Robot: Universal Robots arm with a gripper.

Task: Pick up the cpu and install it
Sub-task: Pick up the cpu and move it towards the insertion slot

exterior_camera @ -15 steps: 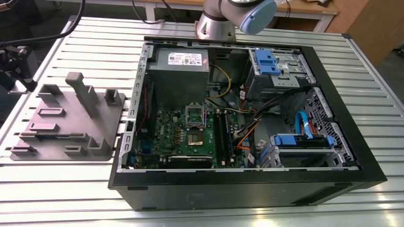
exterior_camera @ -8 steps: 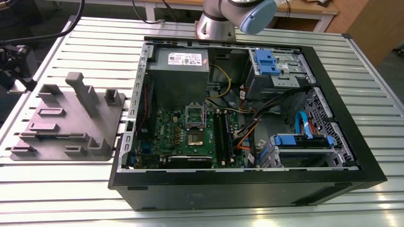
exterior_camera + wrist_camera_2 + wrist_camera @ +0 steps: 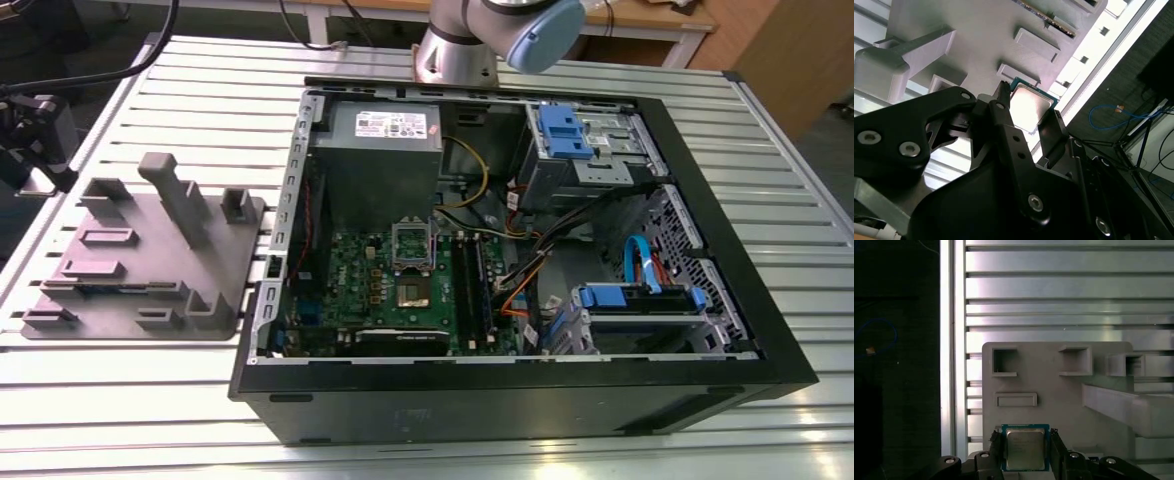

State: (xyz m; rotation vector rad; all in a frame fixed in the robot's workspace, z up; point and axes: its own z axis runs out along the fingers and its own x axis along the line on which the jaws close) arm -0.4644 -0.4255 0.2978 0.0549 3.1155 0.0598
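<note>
The cpu (image 3: 1025,450), a small square chip with a pale metal top and a thin green rim, sits between my two black fingers in both wrist views. My gripper (image 3: 1025,440) is shut on the cpu (image 3: 1030,105), one fingertip against each side edge. It hangs well above the grey fixture (image 3: 1054,410), which has several rectangular pockets. In the exterior view the metal-framed socket (image 3: 411,291) lies on the green motherboard inside the open computer case (image 3: 534,390), and the fixture (image 3: 134,260) stands to the case's left.
The fixture carries a tall upright post (image 3: 180,195) and raised blocks. The slatted aluminium table (image 3: 134,400) runs under everything. In the case are a grey power supply (image 3: 380,130), blue drive cages (image 3: 574,130) and loose cables (image 3: 534,270). The arm's base (image 3: 461,45) stands behind the case.
</note>
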